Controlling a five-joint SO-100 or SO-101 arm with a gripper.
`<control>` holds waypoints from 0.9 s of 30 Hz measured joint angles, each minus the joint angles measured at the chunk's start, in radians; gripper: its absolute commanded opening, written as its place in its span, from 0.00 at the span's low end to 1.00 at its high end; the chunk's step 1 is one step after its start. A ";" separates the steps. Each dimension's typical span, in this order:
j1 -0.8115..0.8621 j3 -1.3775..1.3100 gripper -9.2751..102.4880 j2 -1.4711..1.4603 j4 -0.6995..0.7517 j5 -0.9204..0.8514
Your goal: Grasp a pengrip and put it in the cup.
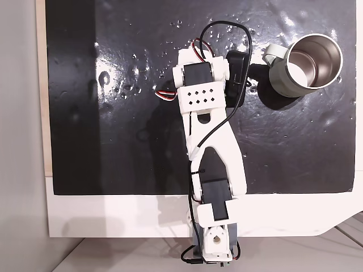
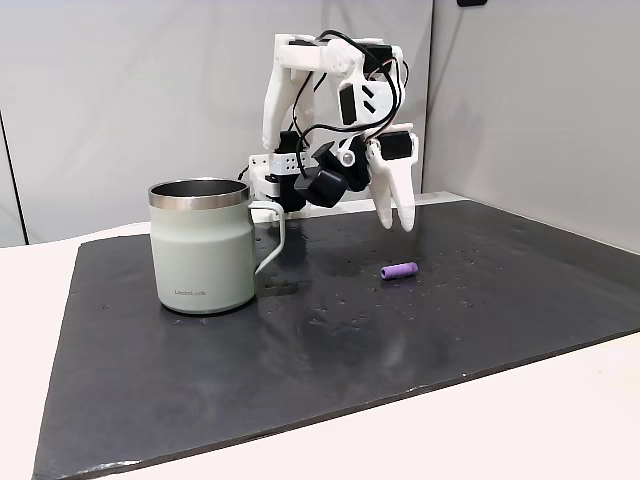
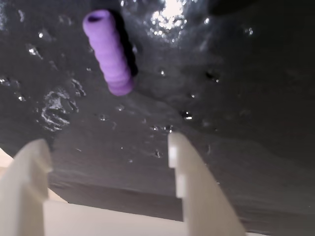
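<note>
Glossy black mat (image 2: 330,350), soft ribbed purple pengrip (image 3: 108,51), matt cup (image 2: 203,255) with shiny steel rim.

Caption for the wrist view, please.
Open gripper hovers above the dark mat, the purple pengrip lying just ahead of its fingertips.

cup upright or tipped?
Upright: the cup stands on its base on the mat, rim up, and looks empty from above.

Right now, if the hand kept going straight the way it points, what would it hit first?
Probably the black mat. The open hand points down at it, with the pengrip lying just ahead of the fingertips, so it might clip that; depth is unclear.
</note>
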 measured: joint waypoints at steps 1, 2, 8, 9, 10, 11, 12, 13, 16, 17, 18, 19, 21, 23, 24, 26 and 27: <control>0.000 0.000 0.30 -0.009 -0.012 0.000; 0.000 0.000 0.30 -0.017 -0.023 0.000; 0.000 0.008 0.29 -0.077 -0.081 0.002; 0.000 0.009 0.29 -0.086 -0.089 0.002; 0.000 0.009 0.29 -0.100 -0.098 0.002; 0.005 0.009 0.29 -0.112 -0.107 0.002; 0.008 0.009 0.29 -0.126 -0.118 0.000; 0.011 0.009 0.29 -0.144 -0.129 0.003; 0.028 0.009 0.28 -0.187 -0.153 0.014; 0.031 0.008 0.27 -0.196 -0.160 0.014; 0.035 0.008 0.26 -0.202 -0.161 0.014; 0.037 0.002 0.25 -0.210 -0.161 0.014; 0.040 -0.014 0.24 -0.224 -0.161 0.014; 0.040 -0.028 0.21 -0.233 -0.161 0.014; 0.040 -0.034 0.20 -0.239 -0.161 0.014; 0.046 -0.048 0.19 -0.252 -0.161 0.023; 0.049 -0.055 0.18 -0.256 -0.161 0.025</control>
